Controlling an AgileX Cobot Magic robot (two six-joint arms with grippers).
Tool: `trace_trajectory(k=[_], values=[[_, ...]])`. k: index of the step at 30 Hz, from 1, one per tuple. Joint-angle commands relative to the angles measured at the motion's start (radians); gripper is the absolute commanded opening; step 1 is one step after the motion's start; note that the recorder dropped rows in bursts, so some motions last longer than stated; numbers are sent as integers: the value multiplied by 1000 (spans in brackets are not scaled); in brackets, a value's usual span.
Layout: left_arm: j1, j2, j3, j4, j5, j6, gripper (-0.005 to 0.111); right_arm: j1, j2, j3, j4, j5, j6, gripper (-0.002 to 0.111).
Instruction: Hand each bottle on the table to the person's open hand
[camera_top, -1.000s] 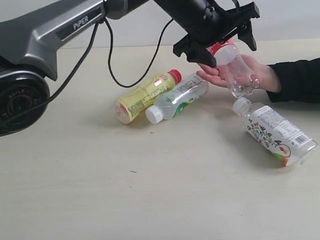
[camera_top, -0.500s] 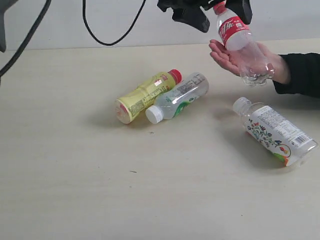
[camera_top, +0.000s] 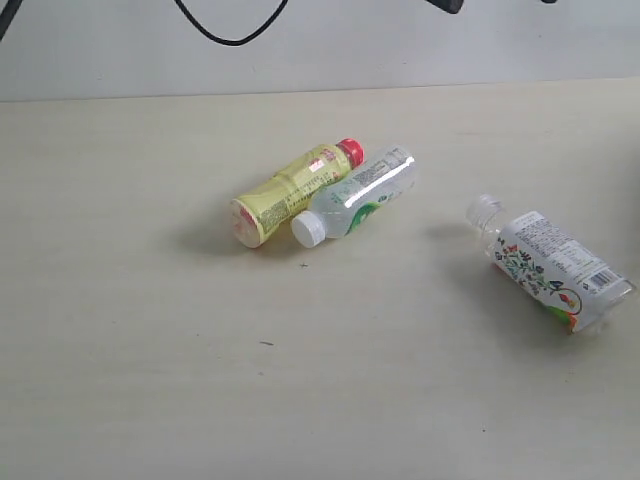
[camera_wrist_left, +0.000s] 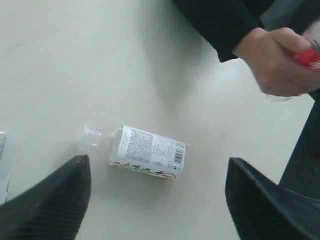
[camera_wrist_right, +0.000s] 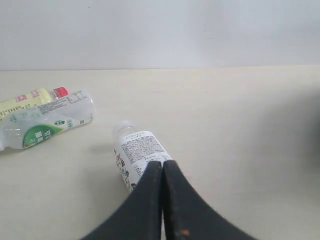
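Observation:
Three bottles lie on the table (camera_top: 150, 350): a yellow one with a red cap (camera_top: 290, 190), a clear one with a white cap and green-white label (camera_top: 355, 197) touching it, and a wide floral-label one (camera_top: 550, 275) off to the right. My left gripper (camera_wrist_left: 157, 162) hangs open high above the floral bottle (camera_wrist_left: 150, 152), holding nothing. The person's hand (camera_wrist_left: 277, 60) grips the red-label bottle (camera_wrist_left: 307, 56). My right gripper (camera_wrist_right: 162, 164) is shut and empty, with the floral bottle (camera_wrist_right: 132, 150) just beyond its tips.
A black cable (camera_top: 230, 30) hangs at the top of the exterior view against the pale wall. The person's black sleeve (camera_wrist_left: 220, 22) reaches in over the table. The yellow bottle (camera_wrist_right: 27, 99) and green-label bottle (camera_wrist_right: 47, 122) lie further away from the right gripper.
The left arm has lifted out of the exterior view. The person's hand has withdrawn out of that view with the red-label bottle. The three lying bottles have not moved.

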Motion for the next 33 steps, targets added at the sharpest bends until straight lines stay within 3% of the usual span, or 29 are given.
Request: trace_trajectory(k=[1, 2, 4, 33], values=[[-31, -30, -5, 37, -3, 16, 44, 4, -6, 4, 3, -8, -1, 0], [-33, -34, -5, 50, -3, 16, 21, 4, -6, 4, 3, -8, -1, 0], [-33, -36, -5, 57, -3, 16, 1, 4, -6, 4, 3, -8, -1, 0], [-33, -38, -5, 101, -3, 85, 1, 4, -6, 4, 3, -8, -1, 0]])
